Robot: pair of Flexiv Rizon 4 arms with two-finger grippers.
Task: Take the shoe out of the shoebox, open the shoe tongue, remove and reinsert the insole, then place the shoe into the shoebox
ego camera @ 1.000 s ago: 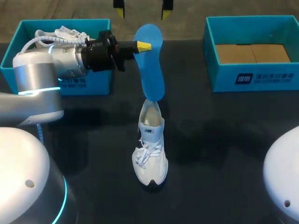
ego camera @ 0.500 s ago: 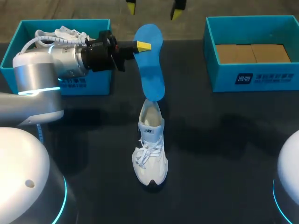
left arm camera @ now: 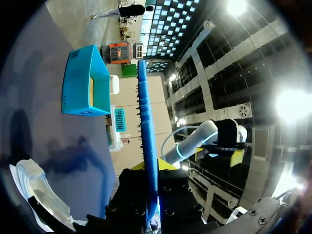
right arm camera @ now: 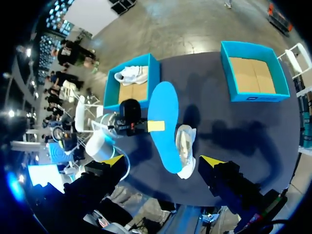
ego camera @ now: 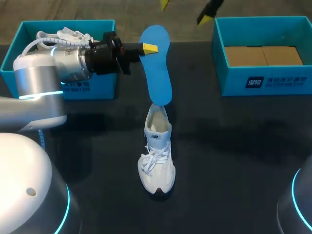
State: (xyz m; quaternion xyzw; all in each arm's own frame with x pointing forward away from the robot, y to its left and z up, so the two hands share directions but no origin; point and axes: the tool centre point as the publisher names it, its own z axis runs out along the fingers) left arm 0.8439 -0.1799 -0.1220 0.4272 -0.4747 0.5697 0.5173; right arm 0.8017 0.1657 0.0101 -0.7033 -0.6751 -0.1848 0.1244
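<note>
So as to feed it straight back in, probably, pinches the insole (ego camera: 158, 68) on both faces with the left fingers (ego camera: 150, 48) near its far end, holding it roughly level, high above the bench. Holds nothing in the right fingers (ego camera: 205, 19), spread wide and high beyond the shoe, presumably out of the way, with the shoe sole-down on the bench (ego camera: 234, 146).
</note>
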